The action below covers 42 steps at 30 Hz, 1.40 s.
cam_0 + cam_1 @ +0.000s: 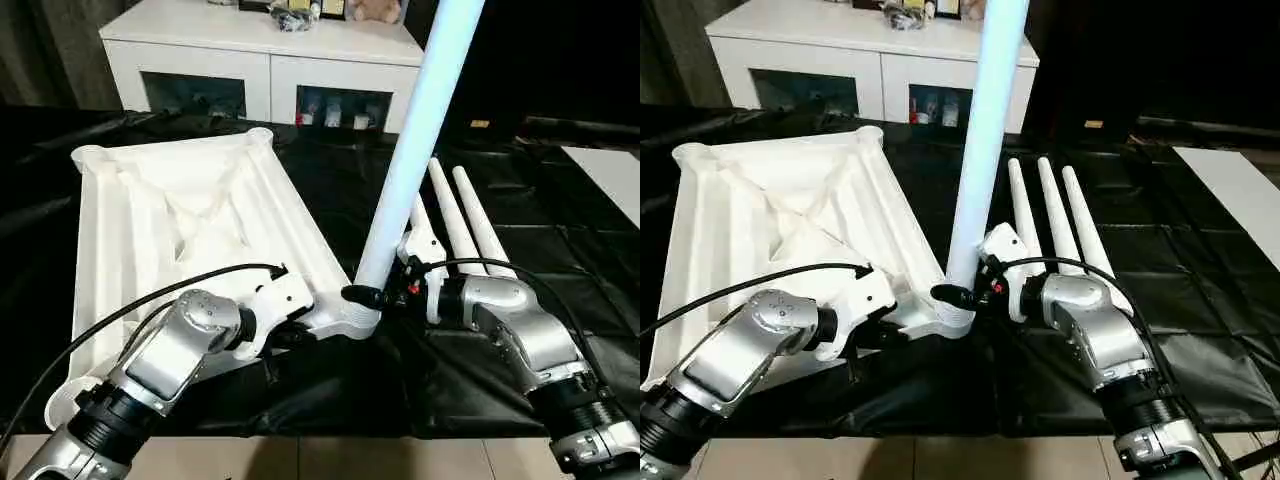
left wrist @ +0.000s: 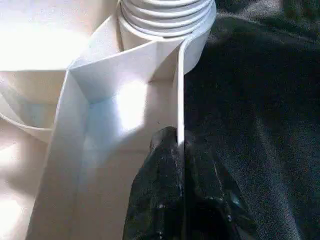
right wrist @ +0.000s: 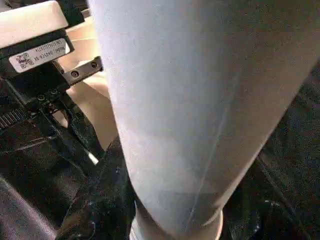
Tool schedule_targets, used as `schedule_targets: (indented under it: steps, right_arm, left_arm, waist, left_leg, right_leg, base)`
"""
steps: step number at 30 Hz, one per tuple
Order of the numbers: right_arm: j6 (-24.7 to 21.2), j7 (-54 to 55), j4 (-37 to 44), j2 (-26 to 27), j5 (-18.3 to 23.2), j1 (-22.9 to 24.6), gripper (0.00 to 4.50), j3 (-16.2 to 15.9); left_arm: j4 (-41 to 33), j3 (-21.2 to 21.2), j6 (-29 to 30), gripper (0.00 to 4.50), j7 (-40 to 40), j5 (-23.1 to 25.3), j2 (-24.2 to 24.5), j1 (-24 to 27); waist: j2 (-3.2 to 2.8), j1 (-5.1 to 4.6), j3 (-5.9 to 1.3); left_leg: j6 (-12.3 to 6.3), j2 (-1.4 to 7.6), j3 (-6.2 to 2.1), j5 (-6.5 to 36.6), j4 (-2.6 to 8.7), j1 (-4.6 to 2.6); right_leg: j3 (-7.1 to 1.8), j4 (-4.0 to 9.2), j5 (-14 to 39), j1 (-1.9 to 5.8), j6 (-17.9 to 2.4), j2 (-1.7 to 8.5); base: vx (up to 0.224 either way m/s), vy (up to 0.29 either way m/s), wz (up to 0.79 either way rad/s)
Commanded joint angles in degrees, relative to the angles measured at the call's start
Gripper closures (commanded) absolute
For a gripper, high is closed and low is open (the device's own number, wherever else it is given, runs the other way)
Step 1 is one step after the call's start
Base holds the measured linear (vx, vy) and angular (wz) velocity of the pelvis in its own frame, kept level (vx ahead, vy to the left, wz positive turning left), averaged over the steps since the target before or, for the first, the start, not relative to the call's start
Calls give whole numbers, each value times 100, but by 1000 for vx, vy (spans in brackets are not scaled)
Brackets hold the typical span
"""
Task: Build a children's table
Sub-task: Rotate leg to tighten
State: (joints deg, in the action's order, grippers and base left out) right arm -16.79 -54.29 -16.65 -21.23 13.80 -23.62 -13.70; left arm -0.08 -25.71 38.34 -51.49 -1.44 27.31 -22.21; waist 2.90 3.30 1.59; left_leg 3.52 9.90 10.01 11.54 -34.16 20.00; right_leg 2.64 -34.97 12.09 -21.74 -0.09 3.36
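The tabletop lies with its ribbed underside up on the black sheet that covers the bench. It is turned at an angle, so one rounded corner socket points toward the robot near the middle of the bench and two other sockets lie toward the far side.

One leg stands in this near socket. It rises steeply, leaning a little to the right, and its top passes out of the upper edge of the view. In the left wrist view the ribbed ring of the socket shows just beyond the thin side wall of the tabletop.

The left tool is closed tight on this thin wall, one black finger on each side of it, just beside the near socket. The right tool is closed around the bottom of the standing leg, its fingers dark against the tube just above the socket; it has hold of the leg.

Three more legs lie flat side by side on the sheet, just behind the right tool, with the thin ends pointing away.

To the right of these legs the black sheet is free up to a flat white board at the edge. Behind the bench stands a white cabinet with glass doors.
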Motion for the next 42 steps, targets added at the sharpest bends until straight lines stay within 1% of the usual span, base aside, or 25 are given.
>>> schedule_targets:
  steps: [1,7,12,13,15,16,17,18,19,20,22,23,24,25,26,27,28,29,30,31,32,33,34,35,42]
  right_arm:
    - [-533,-53,-881,-251,-541,720,264,-502]
    - [-454,89,-1009,-223,-554,698,264,-428]
    - [-158,1079,-1316,229,-688,525,264,-127]
    - [-24,1929,-1688,584,-804,287,264,66]
    - [27,2354,-1897,780,-821,155,264,183]
    - [61,2734,-2111,958,-834,16,264,277]
    - [75,3206,-2474,1197,-851,-229,264,357]
    - [77,3464,-2698,1336,-842,-381,264,408]
    - [80,3568,-2795,1394,-837,-447,264,429]
    - [70,3897,-3144,1606,-764,-685,264,538]
    - [98,4350,-3565,1815,-712,-967,264,649]
    - [111,4511,-3779,1926,-639,-1103,264,724]
    - [111,4511,-3779,1926,-639,-1103,264,724]
    - [183,4922,-4132,2093,-567,-1330,264,861]
    - [202,5072,-4281,2168,-520,-1430,264,946]
    - [248,5245,-4395,2216,-527,-1510,264,998]
    - [248,5245,-4395,2216,-527,-1510,264,998]
    - [392,5422,-4604,2271,-608,-1646,264,1016]
    - [431,5524,-4711,2308,-598,-1709,264,1077]
    - [474,5587,-4781,2326,-637,-1760,264,1073]
    - [525,5629,-4881,2351,-678,-1827,264,1072]
    - [550,5648,-4937,2368,-697,-1871,264,1077]
    - [571,5646,-4956,2369,-723,-1890,264,1059]
    - [648,5606,-5019,2371,-801,-1953,264,993]
    - [771,5594,-5246,2425,-831,-2082,264,1070]
  left_arm:
    - [-69,359,-192,450,249,-2,-4,-222]
    - [-21,411,-218,450,249,-13,19,-224]
    - [241,578,-292,450,514,80,51,-181]
    - [451,734,-49,450,966,180,-139,-247]
    - [528,818,157,450,1241,226,-300,-290]
    - [589,895,348,450,1500,259,-483,-336]
    - [630,972,577,450,1817,261,-822,-408]
    - [651,979,671,450,1950,258,-1010,-448]
    - [666,982,708,450,2009,259,-1088,-469]
    - [730,966,811,450,2205,288,-1338,-556]
    - [814,931,881,450,2419,327,-1601,-686]
    - [836,922,919,450,2499,309,-1756,-753]
    - [836,922,919,450,2499,309,-1756,-753]
    - [863,907,994,450,2660,303,-2037,-892]
    - [905,943,994,450,2763,284,-2188,-963]
    - [962,978,981,450,2876,277,-2299,-1026]
    - [962,978,981,450,2876,277,-2299,-1026]
    - [1038,1038,988,450,3036,296,-2449,-1117]
    - [1075,1137,997,450,3155,280,-2551,-1166]
    - [1102,1230,986,450,3255,258,-2633,-1211]
    - [1127,1312,999,450,3329,216,-2707,-1255]
    - [1132,1379,1006,450,3370,176,-2744,-1282]
    - [1134,1379,1006,450,3380,186,-2731,-1289]
    - [1155,1363,1015,450,3378,214,-2654,-1298]
    - [1328,1433,915,450,3389,288,-2571,-1363]
  waist:
    - [-73,-44,-107]
    - [-68,-47,-96]
    - [-63,-120,-66]
    - [-75,-135,-66]
    - [-97,-234,-64]
    - [-169,-301,-66]
    - [-176,-363,-62]
    - [-206,-445,-48]
    - [-272,-428,-45]
    - [-263,-489,-37]
    - [-267,-496,11]
    - [-287,-514,57]
    - [-383,-375,46]
    - [-374,-112,30]
    - [-205,47,-54]
    - [195,-55,-98]
    - [195,-55,-98]
    - [41,119,-216]
    - [-9,151,-157]
    - [-1,24,-132]
    - [-131,6,-174]
    - [-120,-33,-181]
    - [-120,-33,-181]
    - [-110,-45,-175]
    - [-110,-38,-148]
  left_leg:
    - [157,351,-208,2470,550,-69]
    - [172,353,-224,2611,556,-74]
    - [224,318,-261,2816,571,-49]
    - [250,312,-277,2900,564,-59]
    - [347,295,-326,3162,548,-85]
    - [401,320,-402,3485,609,-74]
    - [442,341,-428,3624,651,-39]
    - [505,358,-520,3983,756,51]
    - [555,383,-547,4247,795,26]
    - [540,403,-533,4566,839,-18]
    - [502,384,-462,4845,867,-85]
    - [467,349,-388,4980,896,-137]
    - [486,499,-294,5255,1324,297]
    - [433,543,-167,5375,1510,608]
    - [143,390,164,4463,1374,263]
    - [107,107,-116,2372,-198,-533]
    - [107,107,-116,2372,-198,-533]
    - [-28,116,-442,193,-53,461]
    - [126,255,-424,87,257,367]
    - [252,291,-344,485,443,140]
    - [415,323,-296,1189,465,-26]
    - [396,287,-262,1443,491,13]
    - [396,287,-262,1443,491,13]
    - [363,304,-264,1407,560,105]
    - [362,320,-194,1472,566,70]
  right_leg:
    - [-292,631,2901,-1,-673,496]
    - [-291,657,3143,-26,-589,506]
    - [-249,720,3696,-52,-401,517]
    - [-231,729,3842,-65,-354,526]
    - [-159,778,4157,-77,-258,533]
    - [-54,792,3935,-8,-270,525]
    - [-6,771,3741,37,-311,520]
    - [118,735,3422,168,-299,485]
    - [132,686,3237,183,-345,474]
    - [186,665,2873,198,-431,465]
    - [233,718,3094,122,-407,453]
    - [430,819,3470,96,-270,377]
    - [402,-37,2603,572,-321,257]
    - [270,-642,1718,795,-263,198]
    - [-56,-523,1836,420,-179,218]
    - [-340,914,5345,-544,28,959]
    - [-340,914,5345,-544,28,959]
    - [-568,569,4508,467,-116,1137]
    - [-380,494,3468,306,-281,900]
    - [-151,315,1685,63,-480,426]
    - [-179,284,1115,19,-799,425]
    - [-210,307,904,100,-996,427]
    - [-210,307,904,100,-996,427]
    - [-188,340,998,197,-955,450]
    - [-234,437,1443,143,-768,462]
  base:
    - [0,0,0]
    - [0,0,0]
    - [0,0,0]
    - [0,0,0]
    - [-28,7,-5]
    - [-65,33,-15]
    - [-65,33,-15]
    - [-57,55,-26]
    - [-49,62,-21]
    - [-49,62,-21]
    - [-56,22,-2]
    - [-61,7,1]
    - [-83,-13,1]
    - [-73,-51,10]
    - [-73,-51,10]
    - [36,-145,12]
    - [127,-118,-31]
    - [127,-118,-31]
    - [84,-4,-32]
    - [0,0,0]
    - [0,0,0]
    - [0,0,0]
    - [0,0,0]
    - [0,0,0]
    - [0,0,0]
